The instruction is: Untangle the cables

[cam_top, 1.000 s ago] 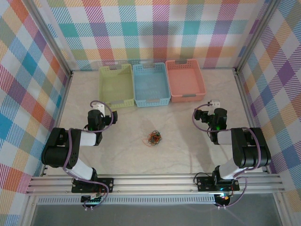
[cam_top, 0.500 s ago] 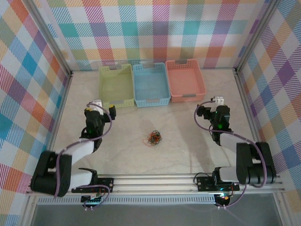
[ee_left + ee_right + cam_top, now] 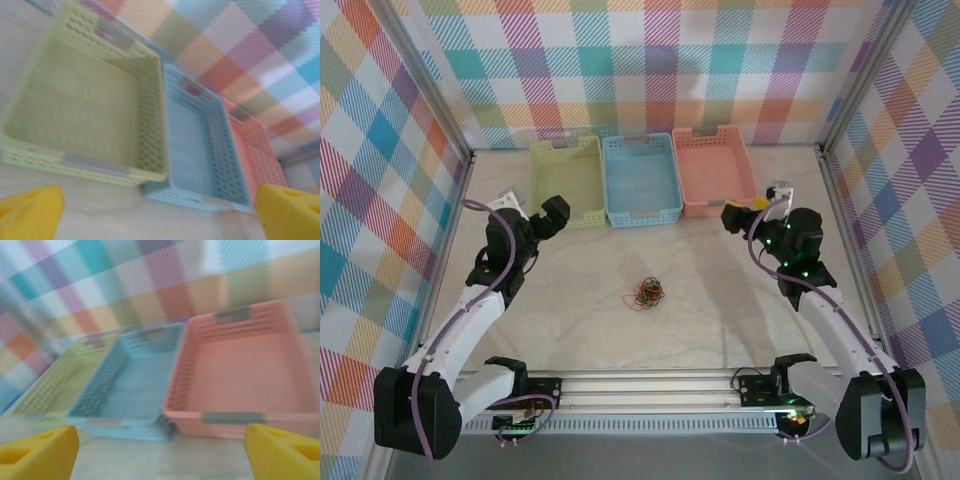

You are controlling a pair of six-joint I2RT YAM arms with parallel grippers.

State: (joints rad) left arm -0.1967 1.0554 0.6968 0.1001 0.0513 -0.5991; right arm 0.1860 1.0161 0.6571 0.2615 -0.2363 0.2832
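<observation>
Cables [image 3: 647, 293] in a knot mid-table, both claws open & well clear of them
Cables: small red-orange/black/green tangle lying on table [image 3: 720, 310] approx centre, in front of blue basket [image 3: 640, 180], apart from both arms. L gripper [image 3: 552, 215] raised near front edge of green basket [image 3: 568, 185]; in wrist view its yellow pads [image 3: 30, 212] sit far apart w/ nothing betw them. R gripper [image 3: 733, 216] just beside front edge of pink basket [image 3: 715, 170], its pads [image 3: 285, 452] likewise spread wide, gripping nothing. The 3 baskets stand side by side at the back wall, green left, pink right
</observation>
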